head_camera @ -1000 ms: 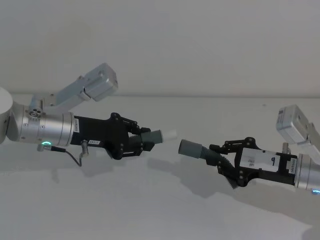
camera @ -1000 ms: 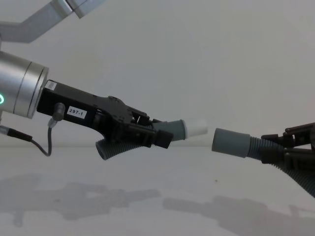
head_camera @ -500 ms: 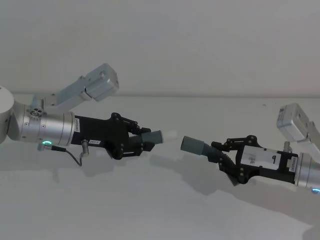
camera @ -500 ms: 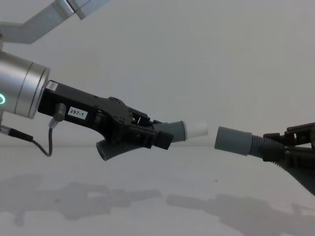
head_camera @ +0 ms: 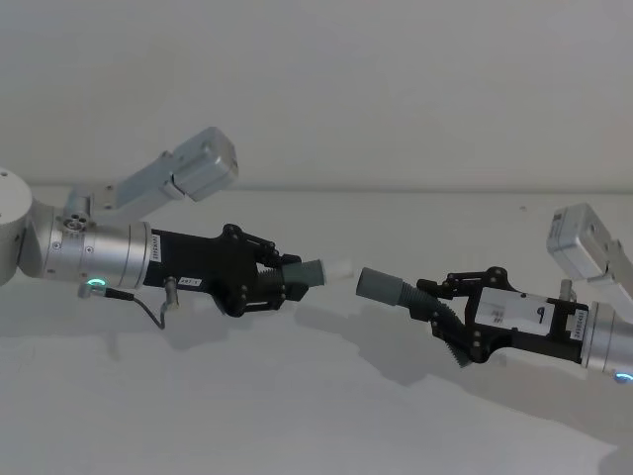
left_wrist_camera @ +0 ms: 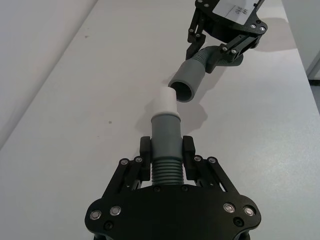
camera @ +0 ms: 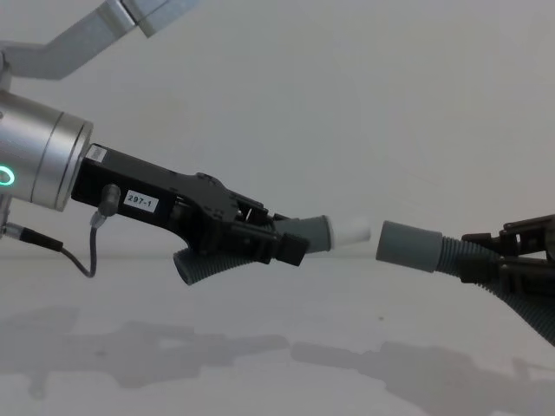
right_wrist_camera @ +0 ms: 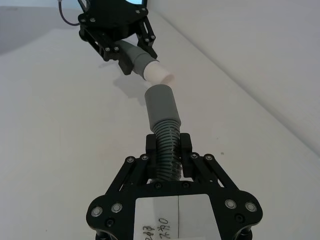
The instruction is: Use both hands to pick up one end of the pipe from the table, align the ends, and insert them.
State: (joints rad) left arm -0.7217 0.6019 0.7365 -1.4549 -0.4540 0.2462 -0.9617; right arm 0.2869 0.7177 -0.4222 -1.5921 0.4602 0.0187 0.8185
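Above the desk (head_camera: 326, 416), the gap between the two cuffed ends has narrowed since a second ago: the left end effector (head_camera: 282, 282) has carried its hose (camera: 251, 251) rightward, so the white tip (camera: 354, 232) now sits just beside the grey sleeve (camera: 409, 246) — close, but not touching. The right end effector (head_camera: 440, 307) has held almost still over the same second.

Going left to right in the chest view: the silver wrist (camera: 39, 160) with its green ring light, the black body with the "297-1" label (camera: 139, 202), then the left hose with its open ribbed end hanging below the claw, then the tip, a sliver of air, the sleeve, and the right hose (camera: 486, 273) running off the frame's right edge. Both pieces hang well clear of the desk, with only shadows beneath them. The desk's far edge meets the wall behind the arms.

In the left wrist view, the left end effector (left_wrist_camera: 166, 159) is clamped on the cuff just ahead of the ribbed part, and the sleeve's open mouth (left_wrist_camera: 186, 84) faces the tip slightly off-line. In the right wrist view, the right end effector (right_wrist_camera: 167, 150) grips its hose on the ribs, just behind the sleeve (right_wrist_camera: 161, 105) — the tip (right_wrist_camera: 157, 73) lies a little to one side of its axis.
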